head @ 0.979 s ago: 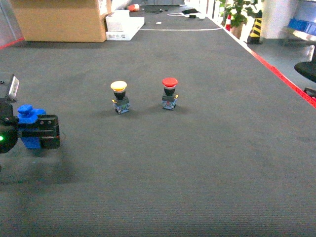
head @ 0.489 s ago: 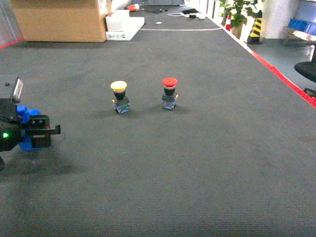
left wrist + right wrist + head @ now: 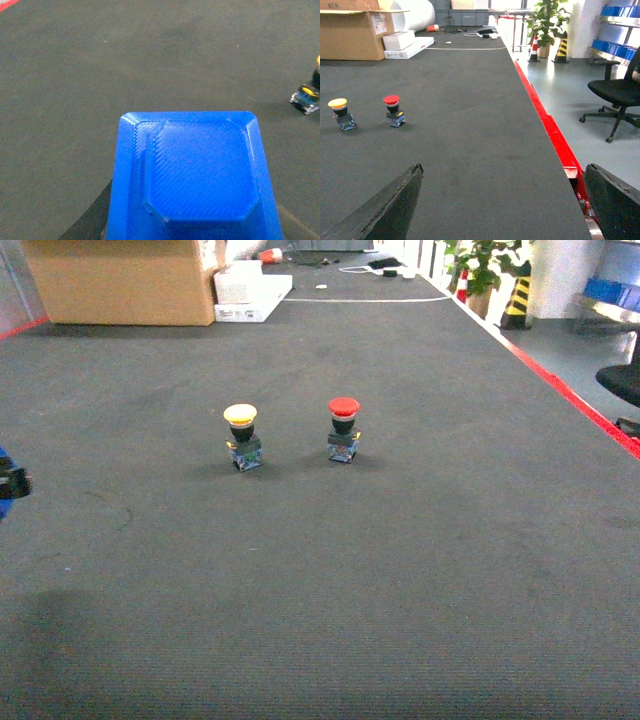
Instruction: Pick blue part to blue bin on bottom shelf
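Left hand (image 3: 8, 483) is showing only as a sliver at the left edge of the head view, dark with a scrap of blue beside it. Its wrist camera is looking down onto the blue part (image 3: 192, 177), which is filling the lower middle of that view, right under the camera. The part is sitting upright, flat octagonal top facing the lens, sloped sides spreading toward the bottom edge; no clear long axis is readable from this angle. Dark finger shapes are peeking out at both lower corners against the part, so the left hand is reading as clamped on it.

Right hand (image 3: 505, 205) is hanging low over the counter (image 3: 400, 570), fingers (image 3: 395, 205) standing well apart with nothing between them; dark ribbed mat is showing through the gap.

Farther out, ahead of the left hand and off to its right, the yellow push-button (image 3: 241, 435) is standing upright on the mat. Just beside it, apart, the red push-button (image 3: 343, 428) is standing upright too. From the right hand both are lying ahead and well to its left.

Farthest, at the counter's back end, a cardboard box (image 3: 120, 280) and white flat boxes (image 3: 250, 290) are resting.
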### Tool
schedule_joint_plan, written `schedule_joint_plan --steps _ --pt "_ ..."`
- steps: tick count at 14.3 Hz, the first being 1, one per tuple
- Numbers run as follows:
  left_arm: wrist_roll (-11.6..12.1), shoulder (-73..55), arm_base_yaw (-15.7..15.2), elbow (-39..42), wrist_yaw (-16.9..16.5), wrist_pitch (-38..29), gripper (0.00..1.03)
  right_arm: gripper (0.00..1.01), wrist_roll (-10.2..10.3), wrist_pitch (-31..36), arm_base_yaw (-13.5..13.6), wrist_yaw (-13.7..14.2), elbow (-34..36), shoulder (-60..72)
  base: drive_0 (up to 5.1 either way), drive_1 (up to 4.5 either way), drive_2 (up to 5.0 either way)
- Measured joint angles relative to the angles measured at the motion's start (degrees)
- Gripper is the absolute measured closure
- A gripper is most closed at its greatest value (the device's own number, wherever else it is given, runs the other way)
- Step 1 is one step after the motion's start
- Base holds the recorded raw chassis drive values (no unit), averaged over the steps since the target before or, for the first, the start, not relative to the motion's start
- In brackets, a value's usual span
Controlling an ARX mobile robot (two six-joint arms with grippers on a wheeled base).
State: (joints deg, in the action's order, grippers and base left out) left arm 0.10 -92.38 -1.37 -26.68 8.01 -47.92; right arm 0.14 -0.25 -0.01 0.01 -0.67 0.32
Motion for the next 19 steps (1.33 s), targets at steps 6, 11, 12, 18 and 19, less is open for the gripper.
schedule_joint_plan --steps 6,11,12,18,19 --pt "-1.8 64.8 14.5 10.6 15.6 41.1 0.60 0.03 0.0 0.0 0.0 0.0 0.0 0.0 0.0 0.00 0.0" --pt "-4.2 77.5 23.3 9.9 25.9 53.5 0.60 0.03 0.0 0.0 0.0 0.0 0.0 0.0 0.0 0.00 0.0" --pt "-4.2 77.5 23.1 9.9 25.8 53.2 0.60 0.03 0.0 0.0 0.0 0.0 0.0 0.0 0.0 0.00 0.0" --pt "-4.0 76.9 25.8 9.6 27.4 51.7 0.60 0.03 0.0 0.0 0.0 0.0 0.0 0.0 0.0 0.00 0.0" --pt "-4.1 76.8 26.2 9.6 27.6 51.7 0.60 0.03 0.0 0.0 0.0 0.0 0.0 0.0 0.0 0.00 0.0"
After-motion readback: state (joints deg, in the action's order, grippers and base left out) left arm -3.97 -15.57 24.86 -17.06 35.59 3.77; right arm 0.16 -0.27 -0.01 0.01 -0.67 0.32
